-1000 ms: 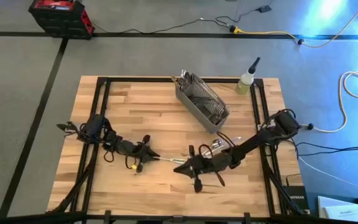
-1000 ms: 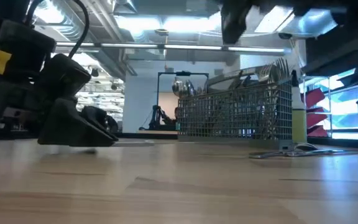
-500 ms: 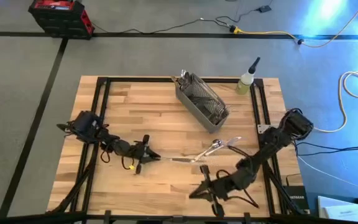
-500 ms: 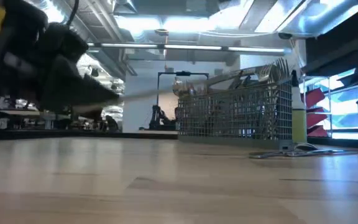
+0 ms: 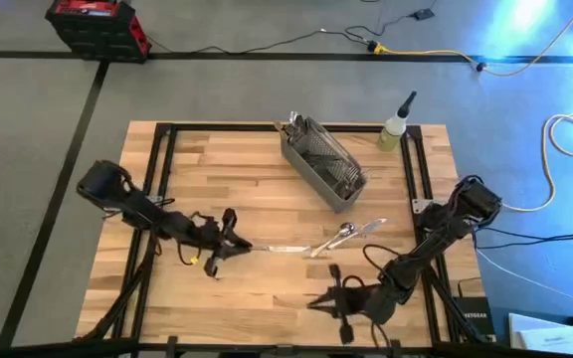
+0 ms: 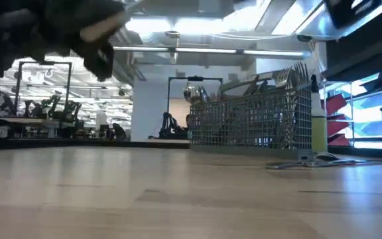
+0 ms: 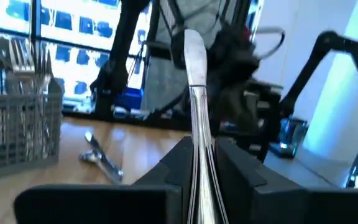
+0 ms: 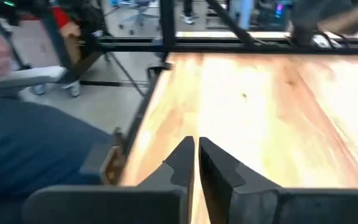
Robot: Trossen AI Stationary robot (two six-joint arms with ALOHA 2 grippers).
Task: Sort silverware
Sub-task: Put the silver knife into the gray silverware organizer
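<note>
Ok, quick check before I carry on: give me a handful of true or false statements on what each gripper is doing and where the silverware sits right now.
1. The left gripper is shut on a piece of silverware. True.
2. The right gripper holds a fork. False: its fingers are shut with nothing between them, over bare wood near the table front edge.
3. Loose silverware on the table lies between the mesh basket and the right gripper. True.
4. The mesh basket is empty. False: forks and other pieces stand in it.
5. A squeeze bottle stands at the table's far right corner. True.
</note>
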